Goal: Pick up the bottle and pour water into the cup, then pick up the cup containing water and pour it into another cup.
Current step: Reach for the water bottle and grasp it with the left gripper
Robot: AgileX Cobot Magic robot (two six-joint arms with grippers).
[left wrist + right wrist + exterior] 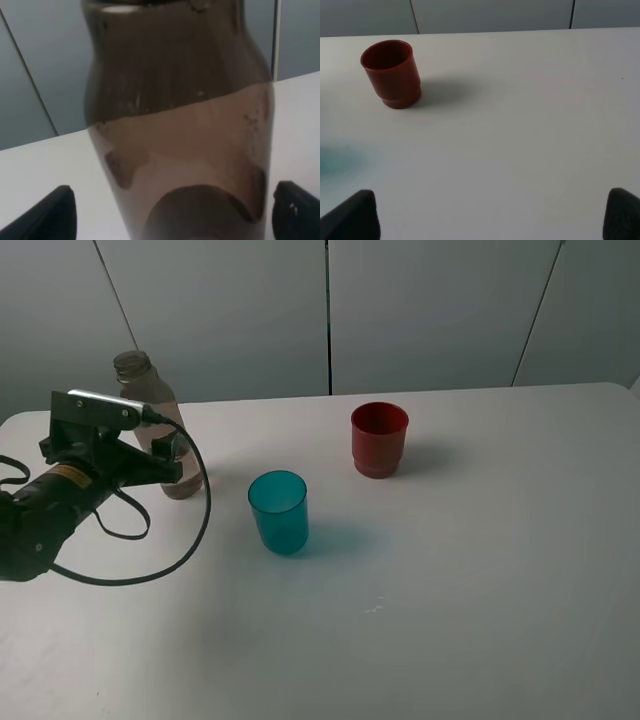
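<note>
Big white table [480, 590] took up most of the shot, with plain grey wall panels [430, 310] behind it. Left arm [50, 505] came in low from the left edge, black cable looping off it. Its pincer, the left gripper [172, 220], was spread wide with the bottle [180, 125] standing upright right between the fingers. In the wrist view one black finger [50, 215] had a clear strip of table between it and the bottle. The other sat really close to the bottle's side, and I couldn't tell if it touched. So not clamped on it, just straddling it.

The bottle had no cap, and its lower half looked lighter than the dark upper half. The teal cup [278, 510] stood upright near the bottle, toward the middle of the table. The red cup [379, 438] stood upright further back and to the right, apart from the teal one.

Right gripper [485, 215] only showed in its own wrist view: fingers wide apart over bare table, holding nothing, red cup well away from it.
</note>
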